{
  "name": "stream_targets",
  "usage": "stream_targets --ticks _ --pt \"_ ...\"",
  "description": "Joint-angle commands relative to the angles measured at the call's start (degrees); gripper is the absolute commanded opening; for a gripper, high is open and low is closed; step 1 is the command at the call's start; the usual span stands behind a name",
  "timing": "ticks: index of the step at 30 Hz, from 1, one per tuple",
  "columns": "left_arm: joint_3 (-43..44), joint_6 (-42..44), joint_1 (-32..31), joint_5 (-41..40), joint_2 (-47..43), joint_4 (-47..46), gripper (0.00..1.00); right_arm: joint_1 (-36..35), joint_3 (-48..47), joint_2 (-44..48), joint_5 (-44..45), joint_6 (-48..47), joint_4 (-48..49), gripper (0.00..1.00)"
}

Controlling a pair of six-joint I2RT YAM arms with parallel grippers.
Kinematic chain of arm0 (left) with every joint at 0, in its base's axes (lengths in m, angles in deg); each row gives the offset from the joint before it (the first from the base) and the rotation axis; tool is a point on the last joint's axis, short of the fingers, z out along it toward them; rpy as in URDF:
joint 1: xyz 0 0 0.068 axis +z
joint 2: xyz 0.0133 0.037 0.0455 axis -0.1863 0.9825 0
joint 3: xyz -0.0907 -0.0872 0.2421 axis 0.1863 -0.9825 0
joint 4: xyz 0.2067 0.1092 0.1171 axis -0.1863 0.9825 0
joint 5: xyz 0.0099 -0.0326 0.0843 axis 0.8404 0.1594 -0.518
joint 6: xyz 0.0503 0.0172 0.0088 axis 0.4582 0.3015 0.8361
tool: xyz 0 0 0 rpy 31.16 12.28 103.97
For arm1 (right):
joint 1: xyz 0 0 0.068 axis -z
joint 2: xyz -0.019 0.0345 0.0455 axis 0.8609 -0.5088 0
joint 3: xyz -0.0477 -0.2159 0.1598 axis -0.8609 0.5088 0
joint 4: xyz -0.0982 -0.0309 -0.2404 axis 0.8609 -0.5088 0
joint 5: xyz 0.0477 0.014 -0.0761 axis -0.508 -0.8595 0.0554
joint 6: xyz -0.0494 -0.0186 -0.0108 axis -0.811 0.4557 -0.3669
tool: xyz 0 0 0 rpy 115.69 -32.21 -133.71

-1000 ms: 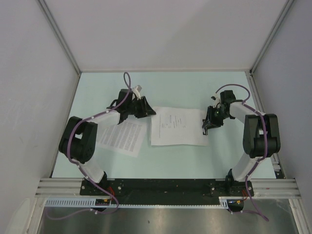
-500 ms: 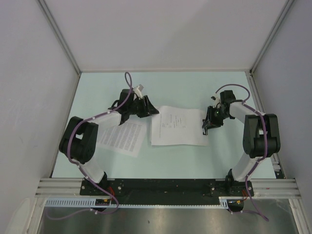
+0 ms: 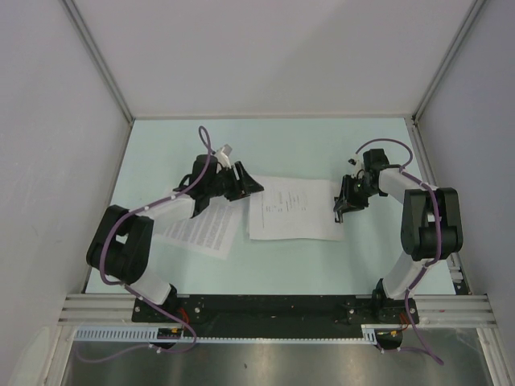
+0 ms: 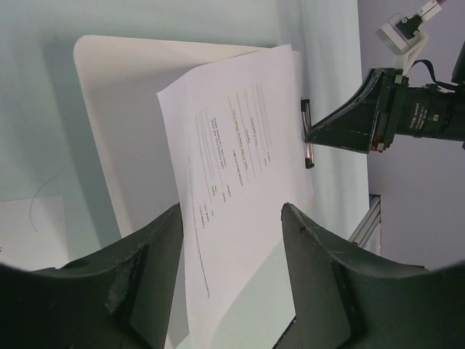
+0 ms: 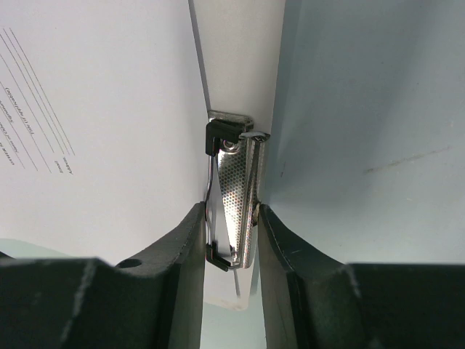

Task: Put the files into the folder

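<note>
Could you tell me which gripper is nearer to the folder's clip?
Right. The right gripper is closed on the clip at the folder's right edge. The left gripper is open at the opposite edge, over the sheet.

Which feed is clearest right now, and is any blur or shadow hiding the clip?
Right wrist: clip sharp, well lit, faint sheen; top external: even light, print too small; left wrist: sparse sheet readable as lines, near end effector fingers blurred.

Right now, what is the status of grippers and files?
Left gripper open by sparse sheet. Right gripper shut on folder clip. Sparse sheet lies on folder; dense sheet outside it.
</note>
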Motion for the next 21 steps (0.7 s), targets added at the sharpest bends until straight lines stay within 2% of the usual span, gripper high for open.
stream_targets --ticks 1,8,12,13,16,21 --pt "0.20 -1.56 -0.79 -0.08 -1.16 -2.98 0.59 -0.42 -0.90 0.01 -0.95 0.48 0.74 0.00" --pt "5.37 2.83 -1.40 -2.80 3.05 1.68 0.52 -0.60 -0.90 0.10 -0.60 0.48 0.74 0.00" --pt "9.68 7.22 -2.55 -6.15 5.86 6.69 0.40 -0.68 -0.90 -0.08 -0.24 0.74 0.83 0.00" --pt "10.12 8.19 -2.72 -6.50 6.39 7.48 0.33 -0.60 -0.90 -0.17 -0.24 0.66 0.92 0.00" --pt "13.02 11.17 -2.72 -8.52 9.81 9.76 0.24 -0.68 -0.90 0.01 -0.51 0.66 1.09 0.00" --pt "19.26 16.54 -2.81 -10.28 15.88 16.27 0.19 -0.60 -0.73 0.36 -0.42 0.57 1.09 0.00"
